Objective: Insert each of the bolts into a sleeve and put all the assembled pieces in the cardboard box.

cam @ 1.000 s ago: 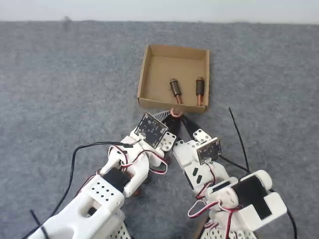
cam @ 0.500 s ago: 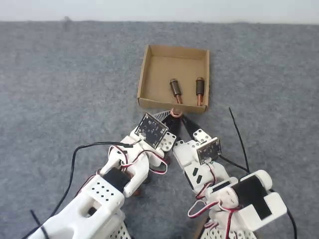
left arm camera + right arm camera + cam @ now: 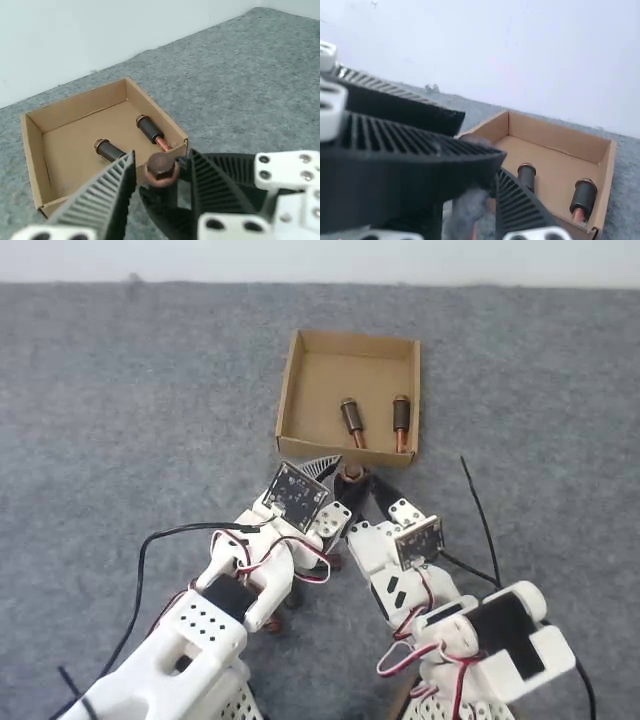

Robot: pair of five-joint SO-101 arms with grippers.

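- Both arms reach over the grey tabletop (image 3: 150,390) toward the cardboard box (image 3: 286,405). Their wrists are side by side on the near side of the box.
- A black cable (image 3: 148,558) loops off the left arm, well short of the box. A second black cable (image 3: 481,523) trails beside the right arm, out past the box's right corner.
- The left pincer (image 3: 161,157) is released. Its ridged fingers (image 3: 107,187) stand apart on either side of the bolt's head without touching it, just in front of the box's near wall.
- The right pincer (image 3: 352,480) meets the left one at that same spot in front of the box. As far as the left wrist view shows, its black fingers are clenched on the dark sleeve around the bolt, below the head.
- The bolt (image 3: 161,169) stands upright, its copper hex head on top. It is held off the tabletop between the two pincers, just outside the middle of the box's near wall.
- The box sits open-topped on the tabletop just beyond the pincers.
- Inside it, two assembled pieces lie side by side toward the near wall, in the right half of the box. One (image 3: 352,422) is near the middle and the other (image 3: 401,424) is close to the right wall.
- Each piece shows a dark sleeve at its far end and a copper end pointing at the near wall.
- A pale wall (image 3: 320,260) rises at the tabletop's edge beyond the box.
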